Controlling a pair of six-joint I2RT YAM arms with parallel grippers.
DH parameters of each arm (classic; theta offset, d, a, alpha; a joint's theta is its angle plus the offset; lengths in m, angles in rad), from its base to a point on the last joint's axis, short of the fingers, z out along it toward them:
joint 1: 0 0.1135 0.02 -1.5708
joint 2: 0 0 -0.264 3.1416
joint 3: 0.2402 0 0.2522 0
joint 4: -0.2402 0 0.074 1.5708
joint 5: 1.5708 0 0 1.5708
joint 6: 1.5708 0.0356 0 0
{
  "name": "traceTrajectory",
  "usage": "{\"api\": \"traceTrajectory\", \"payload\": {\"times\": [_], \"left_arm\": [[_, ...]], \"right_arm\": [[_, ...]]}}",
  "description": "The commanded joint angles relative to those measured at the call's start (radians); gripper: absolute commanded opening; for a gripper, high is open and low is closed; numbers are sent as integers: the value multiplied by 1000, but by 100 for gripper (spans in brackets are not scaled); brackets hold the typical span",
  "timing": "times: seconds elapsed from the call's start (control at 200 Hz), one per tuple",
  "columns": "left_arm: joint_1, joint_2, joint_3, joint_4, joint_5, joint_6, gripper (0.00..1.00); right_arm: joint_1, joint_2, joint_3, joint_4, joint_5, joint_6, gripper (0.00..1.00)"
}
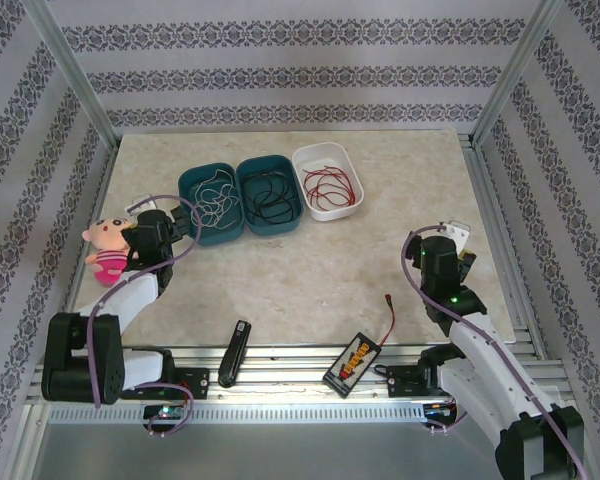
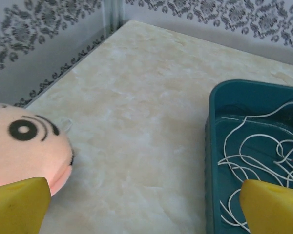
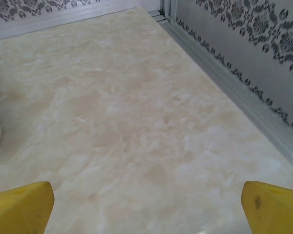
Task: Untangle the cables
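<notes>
Three cables lie coiled in a row of trays at the back of the table. The white cable [image 1: 212,203] is in the left teal tray [image 1: 186,186], the black cable [image 1: 268,197] in the middle teal tray [image 1: 244,175], and the red cable [image 1: 332,184] in the white tray [image 1: 302,163]. My left gripper [image 1: 145,213] is open and empty just left of the left teal tray. In the left wrist view the white cable [image 2: 263,161] lies inside the teal tray [image 2: 212,146], to the right of my open left gripper [image 2: 146,209]. My right gripper [image 1: 462,243] [image 3: 146,209] is open over bare table at the right.
A pink plush doll [image 1: 108,250] [image 2: 24,146] sits against the left gripper's left side. A black stick-shaped object [image 1: 235,352] and a black-and-yellow box [image 1: 350,362] with a short red lead [image 1: 390,315] lie near the front edge. Metal frame rails border the table.
</notes>
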Motion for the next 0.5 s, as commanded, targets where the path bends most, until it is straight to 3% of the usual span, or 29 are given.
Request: {"api": "traceTrajectory", "payload": {"times": [0.0,0.155,0.415,0.495], "left_arm": [[26,62,-17,165,118,112,99],[64,113,-33,213,262,128,99],[71,209,-174,541,352,149,99],[71,209,-182,549,390,161,99]], "right_arm": [[-18,45,-39,227,63,-188,98],[-84,137,-51,351,-1,-248,98],[-172,268,-63,533,-106,-252,98],[-187,297,-97,611,-138,-261,98]]}}
